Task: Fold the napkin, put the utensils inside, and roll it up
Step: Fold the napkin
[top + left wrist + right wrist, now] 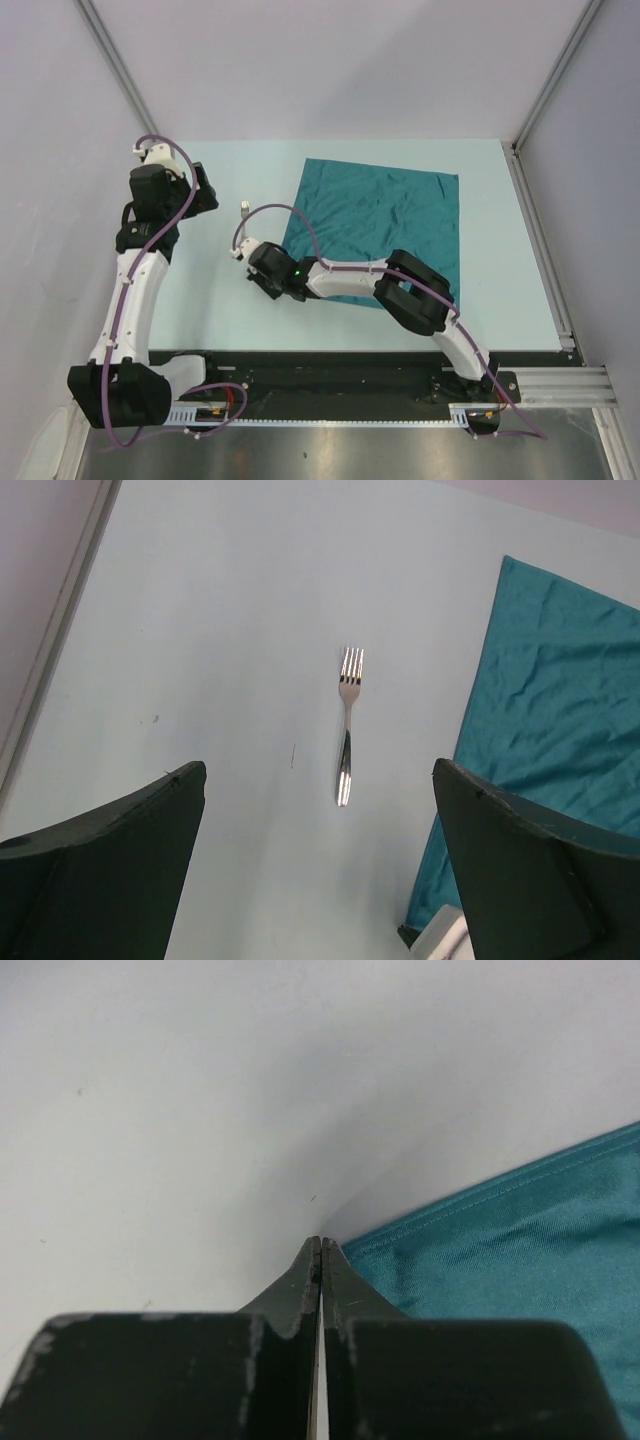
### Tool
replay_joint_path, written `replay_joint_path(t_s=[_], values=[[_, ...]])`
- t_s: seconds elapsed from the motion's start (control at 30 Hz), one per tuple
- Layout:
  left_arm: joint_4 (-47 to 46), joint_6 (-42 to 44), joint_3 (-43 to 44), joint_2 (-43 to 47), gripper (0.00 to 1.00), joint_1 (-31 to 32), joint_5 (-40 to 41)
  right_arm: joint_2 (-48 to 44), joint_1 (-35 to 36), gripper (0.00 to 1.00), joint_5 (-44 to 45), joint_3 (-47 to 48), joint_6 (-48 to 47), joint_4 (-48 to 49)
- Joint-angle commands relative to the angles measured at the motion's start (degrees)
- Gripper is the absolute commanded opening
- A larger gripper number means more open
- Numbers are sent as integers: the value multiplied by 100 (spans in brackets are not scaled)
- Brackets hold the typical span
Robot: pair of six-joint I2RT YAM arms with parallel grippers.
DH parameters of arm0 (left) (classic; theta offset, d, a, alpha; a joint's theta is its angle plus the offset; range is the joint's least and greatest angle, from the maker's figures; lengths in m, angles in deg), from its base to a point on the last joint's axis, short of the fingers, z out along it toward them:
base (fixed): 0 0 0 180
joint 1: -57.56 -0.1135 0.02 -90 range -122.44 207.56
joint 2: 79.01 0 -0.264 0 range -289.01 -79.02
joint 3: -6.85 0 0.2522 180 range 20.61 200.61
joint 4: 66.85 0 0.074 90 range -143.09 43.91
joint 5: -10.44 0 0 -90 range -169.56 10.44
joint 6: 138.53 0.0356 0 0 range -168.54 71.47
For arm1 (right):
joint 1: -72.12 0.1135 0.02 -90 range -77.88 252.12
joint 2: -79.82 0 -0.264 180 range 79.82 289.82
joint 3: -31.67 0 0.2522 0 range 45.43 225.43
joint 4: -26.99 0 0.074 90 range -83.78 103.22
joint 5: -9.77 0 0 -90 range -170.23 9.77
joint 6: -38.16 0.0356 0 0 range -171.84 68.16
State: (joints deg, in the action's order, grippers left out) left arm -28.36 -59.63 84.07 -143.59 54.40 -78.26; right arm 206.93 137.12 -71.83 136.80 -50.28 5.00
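Napkin: flat, unfolded, centre-right on desk. Right hand fully closed at near-left corner, probably to lift for fold; pinch unconfirmed. Fork apart, left of napkin; left hand wide above it, poised.

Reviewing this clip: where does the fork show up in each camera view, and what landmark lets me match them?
Top external: the fork is a tiny silver sliver just left of the napkin.
Left wrist: the fork lies mid-frame, tines pointing away from the camera, left of the napkin's edge.
Right wrist: not in it.
Shared landmark: the teal napkin, visible in all three views.
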Motion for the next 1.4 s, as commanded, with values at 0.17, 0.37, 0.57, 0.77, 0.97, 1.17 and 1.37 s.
replay_joint_path(t_s=[0.17, 0.37, 0.57, 0.77, 0.97, 1.17, 1.37], values=[[-144, -60, -9, 173, 100, -27, 28, -1126, -347, 0, -1157, -770, 784, 313], [-153, -86, -18, 182, 100, -18, -25, -1250, -347, 0, -1104, -858, 626, 217], [-162, -95, -27, 182, 100, -18, -51, -1382, -382, 0, -841, -1104, 644, 418], [-170, -112, -36, 182, 100, -18, -60, -1548, -645, 0, -94, -1244, 477, 304], [-170, -130, -36, 173, 100, -18, -86, -1891, -1356, 0, 118, -1640, 336, 392], [-179, -139, -44, 147, 100, -18, -86, -1892, -2095, 0, -400, -1895, 309, 655], [-188, -130, -53, 121, 100, -27, -86, -1769, -2762, 0, -1578, -2053, 502, 1069]])
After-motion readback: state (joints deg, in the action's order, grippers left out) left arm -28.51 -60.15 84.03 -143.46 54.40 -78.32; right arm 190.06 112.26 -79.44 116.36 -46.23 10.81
